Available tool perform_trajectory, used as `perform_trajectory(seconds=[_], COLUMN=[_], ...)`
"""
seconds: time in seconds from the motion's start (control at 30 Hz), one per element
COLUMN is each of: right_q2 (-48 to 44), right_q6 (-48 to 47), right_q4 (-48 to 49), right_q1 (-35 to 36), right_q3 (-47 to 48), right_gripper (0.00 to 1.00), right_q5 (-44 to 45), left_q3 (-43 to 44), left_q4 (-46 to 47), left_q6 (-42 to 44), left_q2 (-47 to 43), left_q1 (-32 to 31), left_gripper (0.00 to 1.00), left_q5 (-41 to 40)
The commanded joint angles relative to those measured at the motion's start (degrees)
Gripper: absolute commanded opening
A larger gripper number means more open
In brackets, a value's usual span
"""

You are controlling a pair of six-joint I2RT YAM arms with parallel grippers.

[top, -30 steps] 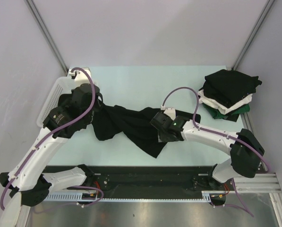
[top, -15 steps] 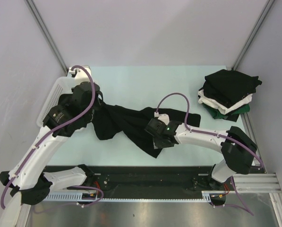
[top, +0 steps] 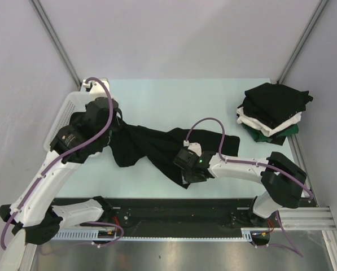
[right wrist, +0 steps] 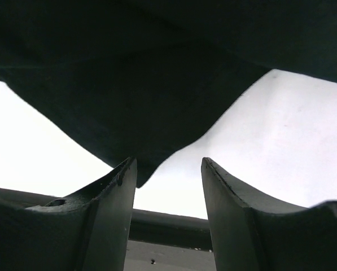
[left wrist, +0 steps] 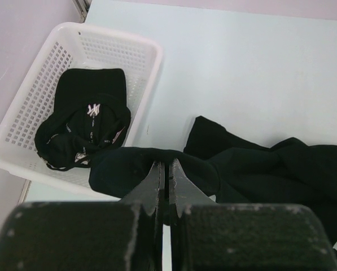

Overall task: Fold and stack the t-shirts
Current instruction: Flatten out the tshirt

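Top external view shows the black t-shirt (top: pixel 151 148) lying crumpled across the middle of the table (top: pixel 174 101), stretched between the two arms. The left gripper (left wrist: pixel 165 169) is pinched tight on the shirt's bunched left edge, just beside the white basket (left wrist: pixel 143 51). The right gripper (right wrist: pixel 168 164) has its jaws apart at the near hem, where a hanging corner of cloth dips by one finger unclamped; the stack of folded t-shirts (top: pixel 272 110) sits well apart at the far right.

Top camera: fixed high behind arm bases, faces down, far enough for whole table (top: pixel 168 101), both arms, white mesh basket (top: pixel 61 116) at left edge.
Left wrist camera: behind left gripper (left wrist: pixel 167 172), looks forward-down over basket and black t-shirt (left wrist: pixel 258 164), middling near.
Right wrist camera: behind right gripper (right wrist: pixel 168 161), low, very near, t-shirt edge fills top.
All three share t-shirt; top and left wrist share basket.
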Motion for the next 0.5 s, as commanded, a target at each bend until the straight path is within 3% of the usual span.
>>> perform_trajectory(seconds=[0.0, 0.47], right_q2=[-0.8, 2.2], right_q6=[2.0, 1.8], right_q4=[3.6, 5.4], right_q1=[0.7, 1.2], right_q3=[-1.0, -1.2], right_gripper=[0.55, 0.54], right_q5=[-1.2, -4.1], left_q3=[2.7, 2.4], left_q4=[0.7, 0.9], left_q6=[1.6, 1.6], left_q2=[0.0, -0.4], left_q1=[0.4, 0.4], left_gripper=[0.0, 0.0], left_q5=[-0.2, -0.5])
